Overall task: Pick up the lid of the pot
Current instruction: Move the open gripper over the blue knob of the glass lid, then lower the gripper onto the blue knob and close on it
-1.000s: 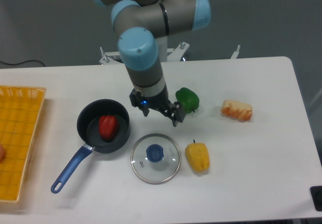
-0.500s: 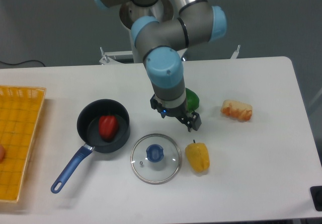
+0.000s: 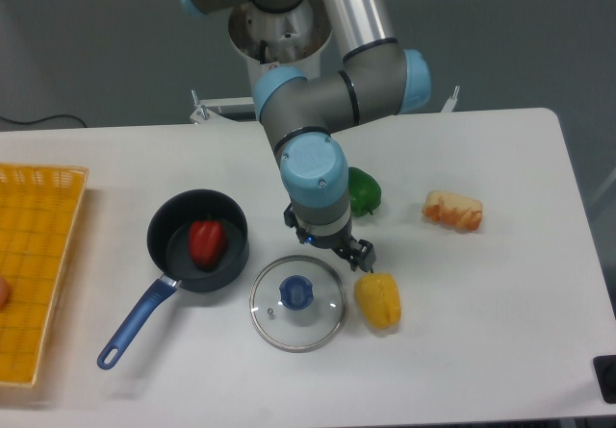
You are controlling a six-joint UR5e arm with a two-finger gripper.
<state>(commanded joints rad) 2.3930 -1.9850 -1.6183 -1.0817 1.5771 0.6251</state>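
Observation:
Fingers spread apart, my gripper (image 3: 326,239) is open with nothing visible between them. In the camera view it appears just behind the upper right rim of the clear glass pot lid (image 3: 313,329). The lid lies on the table, its round blue knob (image 3: 296,292) facing up. That knob is lower in the view than both fingertips and somewhat to their left. How high the fingertips are above the table, I cannot tell.
Left of the lid, a black pan (image 3: 231,266) with a blue handle holds a red item. A yellow object (image 3: 377,301) lies right of the lid. Behind are a green pepper (image 3: 365,193) and a brown bread-like item (image 3: 452,211). An orange crate (image 3: 37,274) stands far left.
My gripper first shifted right, then came back left and toward the front, and now appears lower in the view. The lid and other objects have stayed put.

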